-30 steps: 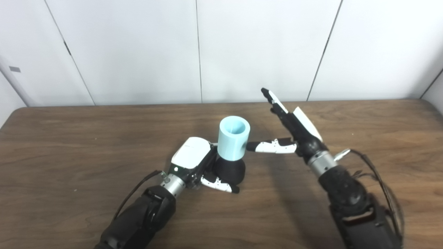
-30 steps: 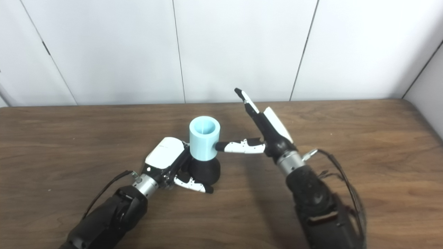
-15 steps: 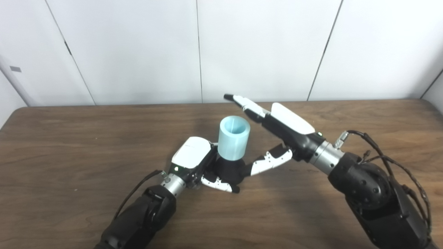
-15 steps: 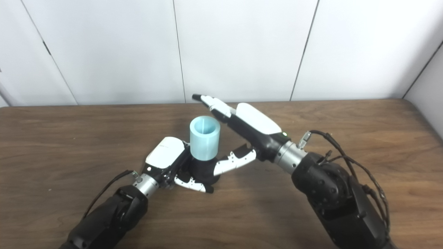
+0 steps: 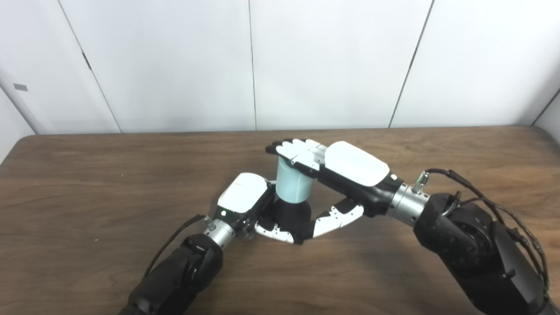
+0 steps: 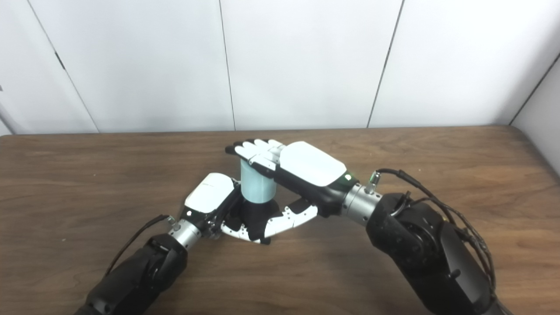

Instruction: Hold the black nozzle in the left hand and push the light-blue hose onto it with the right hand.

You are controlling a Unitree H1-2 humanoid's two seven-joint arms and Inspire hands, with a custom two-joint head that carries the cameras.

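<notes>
table: matt grained wood | hose: smooth matt plastic

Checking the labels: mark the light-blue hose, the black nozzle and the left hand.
light-blue hose (image 5: 292, 188): left eye view, its side wall below the right hand.
black nozzle (image 5: 289, 215): left eye view, its dark body under the hose.
left hand (image 5: 243, 198): left eye view, its white back plate.

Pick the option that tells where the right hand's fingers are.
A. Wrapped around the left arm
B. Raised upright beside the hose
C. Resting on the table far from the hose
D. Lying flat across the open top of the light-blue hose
D: the right hand lies palm down with its fingers covering the top of the light-blue hose, which stands on the black nozzle.
</notes>
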